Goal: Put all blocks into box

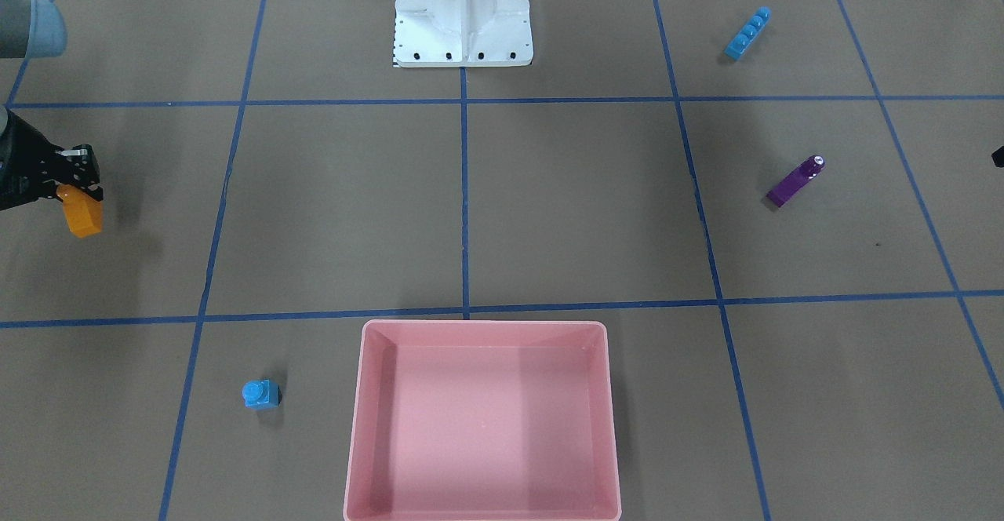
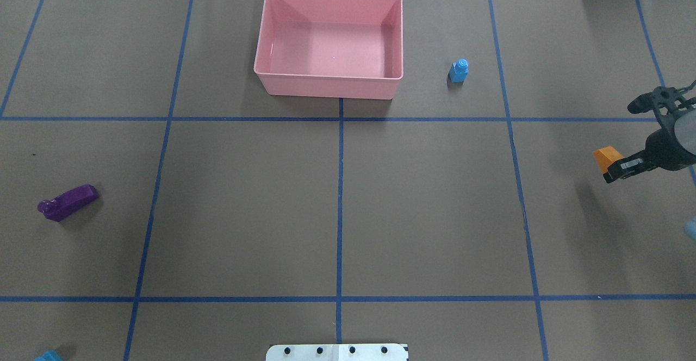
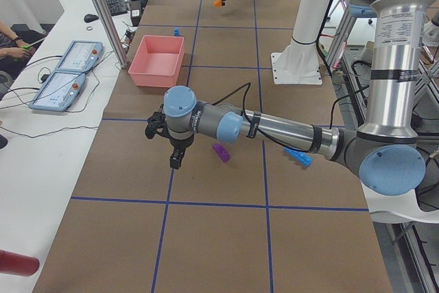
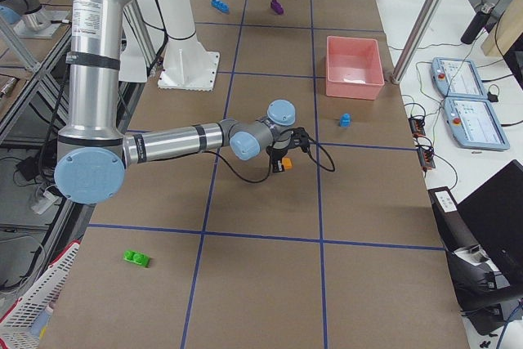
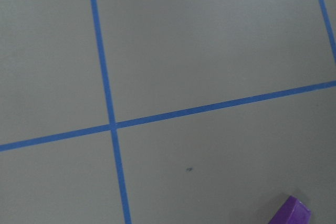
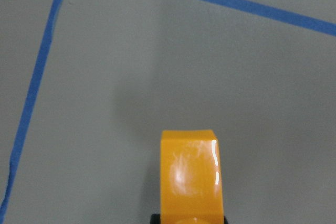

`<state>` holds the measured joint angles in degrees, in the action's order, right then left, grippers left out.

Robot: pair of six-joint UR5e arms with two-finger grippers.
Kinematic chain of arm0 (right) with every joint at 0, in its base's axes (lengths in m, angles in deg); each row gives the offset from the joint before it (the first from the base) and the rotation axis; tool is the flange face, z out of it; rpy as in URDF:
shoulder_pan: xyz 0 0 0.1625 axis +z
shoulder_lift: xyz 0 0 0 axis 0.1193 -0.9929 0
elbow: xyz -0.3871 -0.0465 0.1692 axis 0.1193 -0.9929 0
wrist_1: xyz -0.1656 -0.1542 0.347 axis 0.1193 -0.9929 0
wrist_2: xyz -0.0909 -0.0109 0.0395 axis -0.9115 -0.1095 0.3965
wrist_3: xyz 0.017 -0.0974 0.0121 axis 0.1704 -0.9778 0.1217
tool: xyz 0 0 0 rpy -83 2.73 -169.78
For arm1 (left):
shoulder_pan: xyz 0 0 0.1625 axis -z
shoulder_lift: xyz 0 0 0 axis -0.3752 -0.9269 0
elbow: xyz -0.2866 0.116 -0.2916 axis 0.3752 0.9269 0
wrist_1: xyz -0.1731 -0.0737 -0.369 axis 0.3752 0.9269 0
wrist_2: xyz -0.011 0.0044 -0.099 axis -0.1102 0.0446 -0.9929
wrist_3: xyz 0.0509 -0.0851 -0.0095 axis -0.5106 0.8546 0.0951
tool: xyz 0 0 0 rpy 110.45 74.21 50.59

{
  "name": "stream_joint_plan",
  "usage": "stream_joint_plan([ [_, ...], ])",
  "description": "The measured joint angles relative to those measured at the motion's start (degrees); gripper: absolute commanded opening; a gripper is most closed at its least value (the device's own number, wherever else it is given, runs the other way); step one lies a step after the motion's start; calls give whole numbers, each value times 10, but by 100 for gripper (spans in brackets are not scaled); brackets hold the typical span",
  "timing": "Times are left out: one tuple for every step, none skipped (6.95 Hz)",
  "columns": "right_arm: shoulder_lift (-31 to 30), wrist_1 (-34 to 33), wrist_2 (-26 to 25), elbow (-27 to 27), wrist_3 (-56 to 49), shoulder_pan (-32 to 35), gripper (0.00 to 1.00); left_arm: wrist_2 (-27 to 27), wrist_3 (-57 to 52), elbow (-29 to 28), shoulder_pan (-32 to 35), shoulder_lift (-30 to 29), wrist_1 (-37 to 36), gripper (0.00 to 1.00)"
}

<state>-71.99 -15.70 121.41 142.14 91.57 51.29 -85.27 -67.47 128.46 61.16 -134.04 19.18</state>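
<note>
My right gripper (image 1: 77, 183) is shut on the orange sloped brick (image 1: 82, 215) and holds it above the table, far from the pink box (image 1: 482, 323); the right wrist view shows the brick (image 6: 190, 174) between the jaws. The box is empty. The tiny blue brick (image 1: 260, 394) stands beside the box. The purple brick (image 1: 794, 181) and the long blue brick (image 1: 747, 33) lie on my left side. The green brick (image 4: 136, 258) lies far out on my right. My left gripper (image 3: 175, 161) hovers near the purple brick (image 3: 221, 151); I cannot tell whether it is open or shut.
The white robot base (image 1: 463, 27) stands at the middle of the near table edge. Blue tape lines grid the brown table. Tablets (image 3: 65, 80) and cables lie on the white bench beyond the box.
</note>
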Motion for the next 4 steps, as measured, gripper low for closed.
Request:
stream_joint_plan([
  [7,1,0,14,1,11,0,2,-5,6,-32,2,11,100],
  [16,2,-2,29,6,16,0,5,-8,9,-72,14,43,100],
  [31,3,-3,41,14,19,0,7,-9,10,-114,31,81,100],
  [55,4,-6,48,21,20,0,8,-9,10,-153,48,113,100],
])
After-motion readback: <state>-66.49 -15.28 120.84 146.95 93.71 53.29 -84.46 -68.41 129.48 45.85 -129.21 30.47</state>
